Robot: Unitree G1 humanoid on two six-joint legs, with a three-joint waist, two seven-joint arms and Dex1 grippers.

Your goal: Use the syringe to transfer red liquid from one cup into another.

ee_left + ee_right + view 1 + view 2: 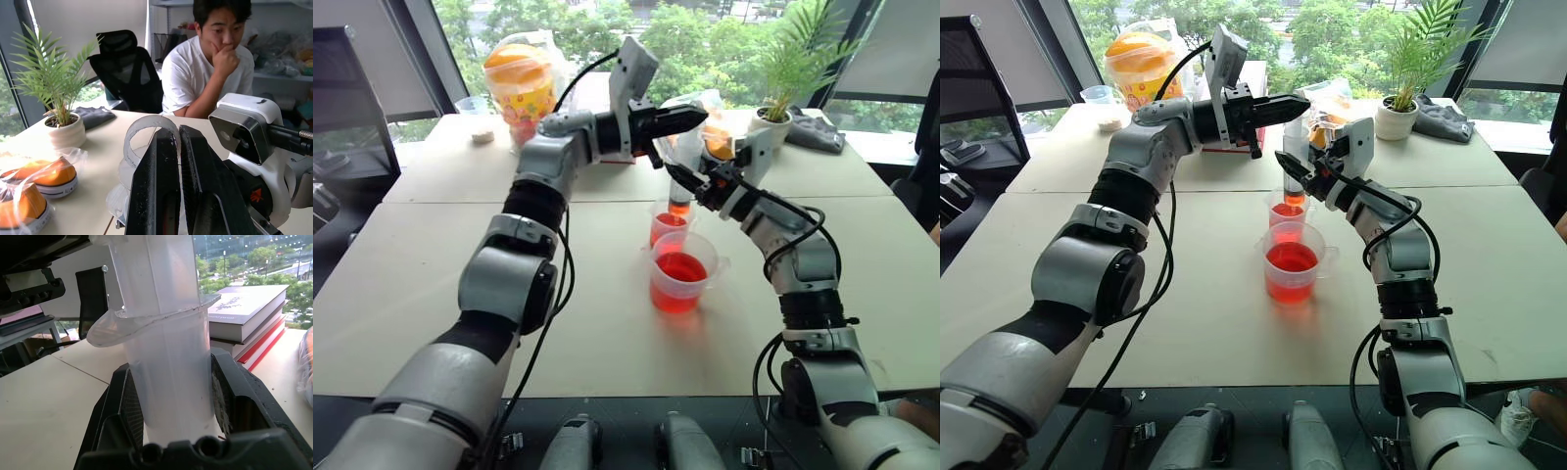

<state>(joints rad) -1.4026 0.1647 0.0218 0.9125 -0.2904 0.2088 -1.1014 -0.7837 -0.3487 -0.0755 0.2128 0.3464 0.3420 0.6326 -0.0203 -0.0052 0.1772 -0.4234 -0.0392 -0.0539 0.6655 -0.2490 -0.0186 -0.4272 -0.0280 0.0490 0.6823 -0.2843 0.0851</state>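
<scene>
Near the table's [431, 323] centre seam you have bare surface on every side of the two cups. Your right gripper [171, 396] clamps the syringe's [683, 166] clear barrel upright, its orange tip inside the smaller cup [668, 223], which touches the spouted measuring cup [681, 271] of red liquid [680, 269]. Your left gripper [697, 117] pinches the plunger top.

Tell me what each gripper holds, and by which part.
The right gripper clamps the syringe by its barrel, just below the flange. The left gripper is shut on the plunger's top.
</scene>
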